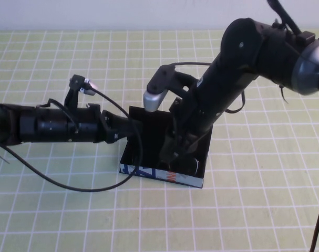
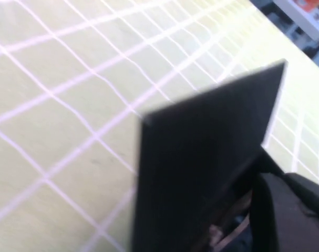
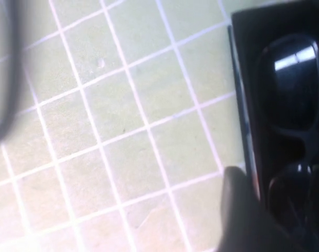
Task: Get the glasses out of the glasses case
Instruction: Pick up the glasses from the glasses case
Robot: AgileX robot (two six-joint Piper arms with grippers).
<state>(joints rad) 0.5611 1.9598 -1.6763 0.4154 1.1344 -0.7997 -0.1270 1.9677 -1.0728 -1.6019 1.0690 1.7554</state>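
Observation:
The glasses case [image 1: 148, 172] lies open at the table's middle, its blue and orange printed front side facing me. Its flat black lid [image 1: 148, 128] stands raised. My left gripper [image 1: 126, 127] reaches in from the left and is shut on the lid's edge; the lid [image 2: 201, 173] fills the left wrist view beside one finger [image 2: 288, 210]. My right gripper [image 1: 176, 153] points down into the case, open. The black glasses [image 3: 293, 105] lie inside the case with a glossy lens up. One right finger [image 3: 243, 210] hangs over the case's front wall [image 3: 243, 105], close to the lenses. The glasses [image 1: 193, 165] show in the high view too.
The table is a yellow-green mat with a white grid [image 1: 243, 210]. A black cable [image 1: 70, 186] loops from the left arm over the mat left of the case. The right arm's bulk [image 1: 238, 68] hangs over the case's far right.

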